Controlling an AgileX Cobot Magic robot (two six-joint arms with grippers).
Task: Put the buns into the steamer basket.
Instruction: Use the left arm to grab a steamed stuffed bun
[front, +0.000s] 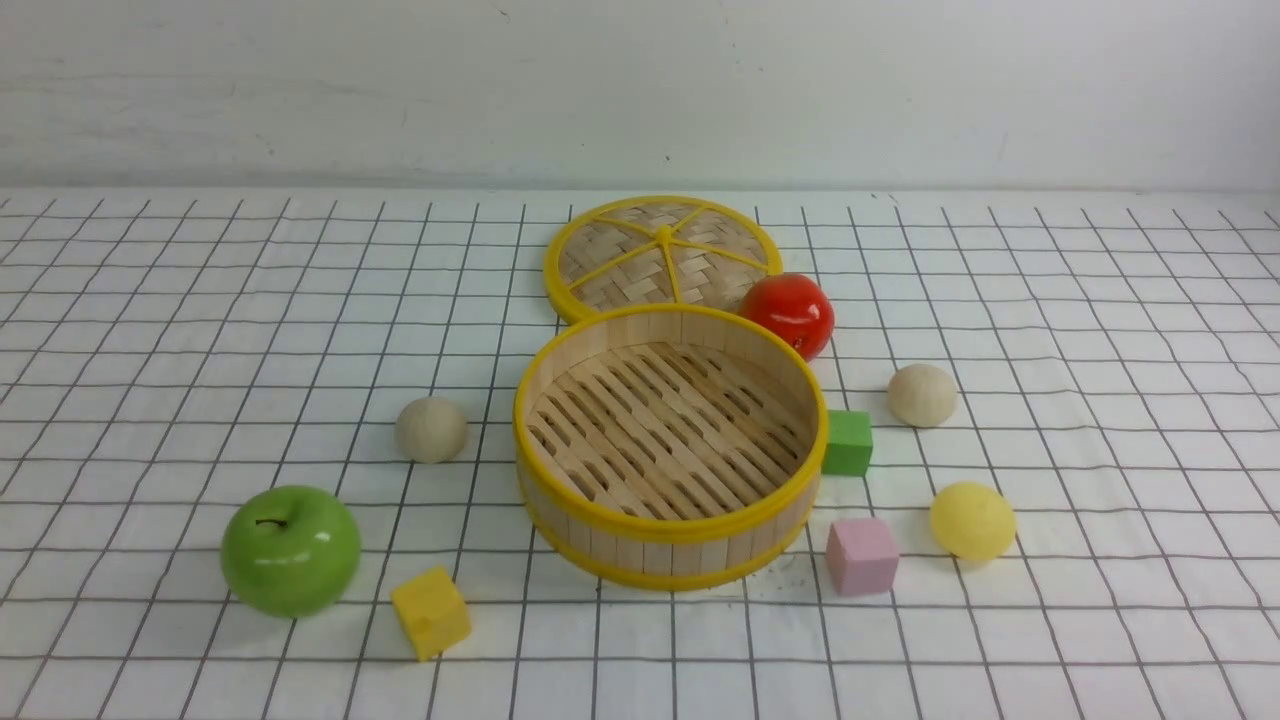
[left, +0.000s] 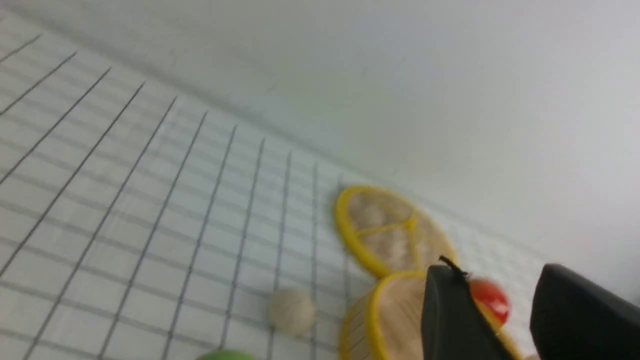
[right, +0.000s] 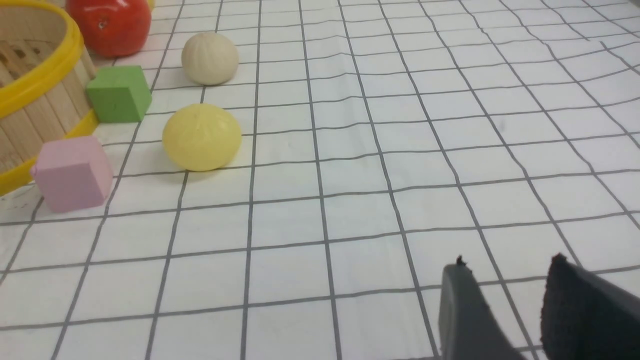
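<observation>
The steamer basket (front: 650, 555) stands empty mid-table, its slatted floor bare. Three buns lie on the cloth around it: a beige one (front: 431, 429) to its left, a second beige one (front: 922, 395) to its right, and a pale yellow one (front: 972, 521) nearer on the right. Neither gripper shows in the front view. In the left wrist view my left gripper (left: 495, 272) is open and empty, well back from the left bun (left: 291, 310) and the basket (left: 395, 310). My right gripper (right: 507, 265) is open and empty, away from the yellow bun (right: 202, 137) and the beige bun (right: 210, 58).
The woven lid (front: 660, 255) lies flat behind the basket with a red tomato (front: 790, 313) beside it. A green cube (front: 848, 442) and a pink cube (front: 861, 556) sit close to the basket's right. A green apple (front: 290, 550) and a yellow cube (front: 431, 612) are front left.
</observation>
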